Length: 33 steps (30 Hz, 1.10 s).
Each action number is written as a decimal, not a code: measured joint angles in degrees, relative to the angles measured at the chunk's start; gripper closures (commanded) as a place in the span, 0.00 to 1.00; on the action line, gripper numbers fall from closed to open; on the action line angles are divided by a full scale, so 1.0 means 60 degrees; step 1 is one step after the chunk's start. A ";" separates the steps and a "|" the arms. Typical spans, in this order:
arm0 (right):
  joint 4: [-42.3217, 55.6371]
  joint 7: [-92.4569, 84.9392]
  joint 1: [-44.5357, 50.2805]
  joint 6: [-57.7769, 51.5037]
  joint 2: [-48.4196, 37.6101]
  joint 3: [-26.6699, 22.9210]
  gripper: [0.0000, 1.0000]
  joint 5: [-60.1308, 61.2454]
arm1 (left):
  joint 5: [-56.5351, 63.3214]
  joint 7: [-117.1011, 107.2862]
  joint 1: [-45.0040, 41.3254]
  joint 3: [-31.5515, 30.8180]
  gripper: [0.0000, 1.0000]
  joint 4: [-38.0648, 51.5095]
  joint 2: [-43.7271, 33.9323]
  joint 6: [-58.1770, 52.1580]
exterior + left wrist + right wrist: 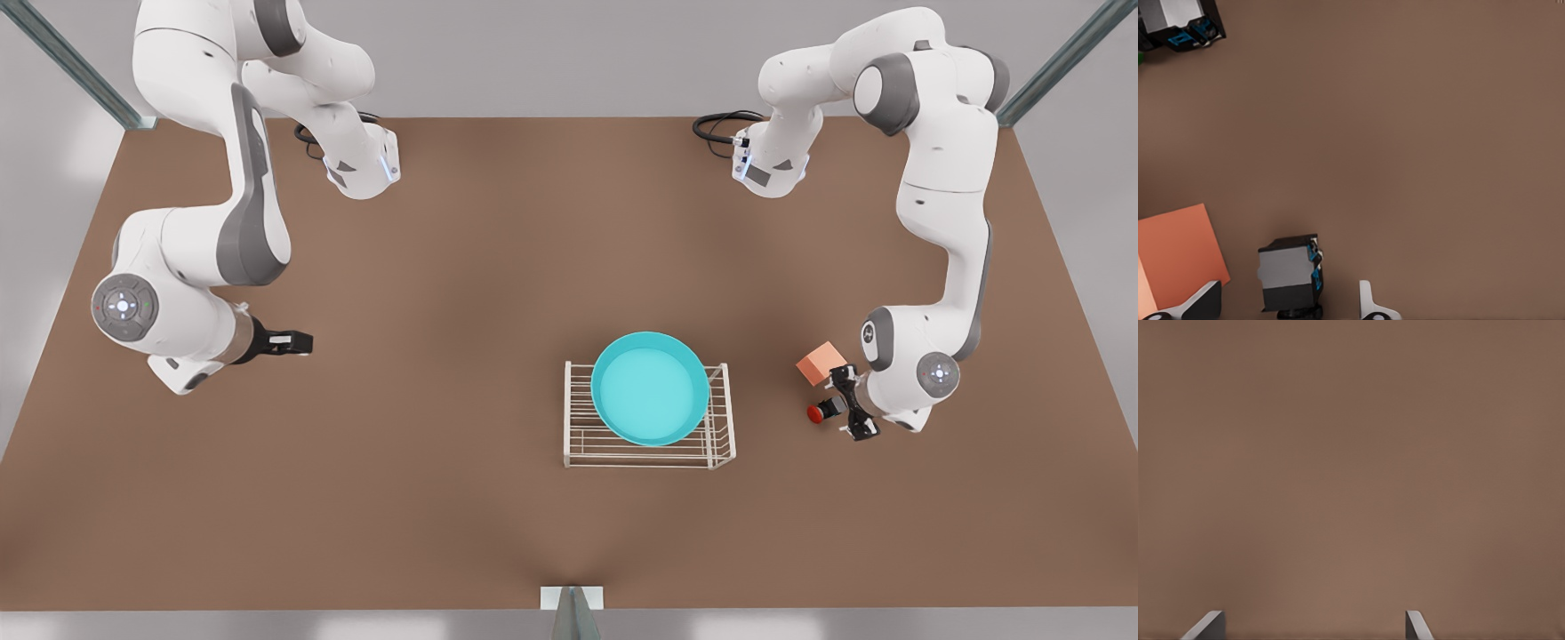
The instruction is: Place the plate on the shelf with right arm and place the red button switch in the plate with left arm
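Observation:
The turquoise plate point(649, 388) lies flat on the white wire shelf point(622, 449) in the middle of the table. The red button switch point(822, 411), a black block point(1290, 280) with a red cap, rests on the table at the front view's right. My left gripper point(851, 404) point(1288, 297) is open around it, one finger point(1205, 301) on each side, apart from the body. My right gripper point(298, 340) point(1313, 625) waits open over bare table at the front view's left, holding nothing.
A salmon-pink cube point(821, 363) point(1178, 257) sits just beside the switch and one left finger. A second switch body point(1179, 23) with a green edge lies farther off in the left wrist view. Brown table point(444, 267) surrounds the shelf.

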 measured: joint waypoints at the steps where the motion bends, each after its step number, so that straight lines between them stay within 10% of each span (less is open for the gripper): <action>1: 0.0000 -0.0007 0.0000 -0.0003 -0.0001 0.0000 0.00 -0.0001 | 0.0000 -0.0030 0.0004 0.0000 0.00 -0.0039 0.0005 0.0054; 18: 0.0013 -0.0084 0.0015 -0.0020 0.0121 0.0014 0.00 -0.0019 | -0.0001 -0.0402 0.0022 0.0015 0.02 0.0014 0.0366 0.0654; 24: 0.0049 -0.0098 0.0000 -0.0023 0.0126 0.0001 0.00 -0.0020 | -0.0004 -0.0482 0.0022 0.0071 0.55 0.0042 0.0374 0.0751; 33: 0.0103 -0.0116 -0.0015 -0.0033 0.0126 -0.0030 0.00 -0.0021 | -0.0018 -0.0511 -0.0013 0.0073 0.58 0.0183 0.0210 0.0658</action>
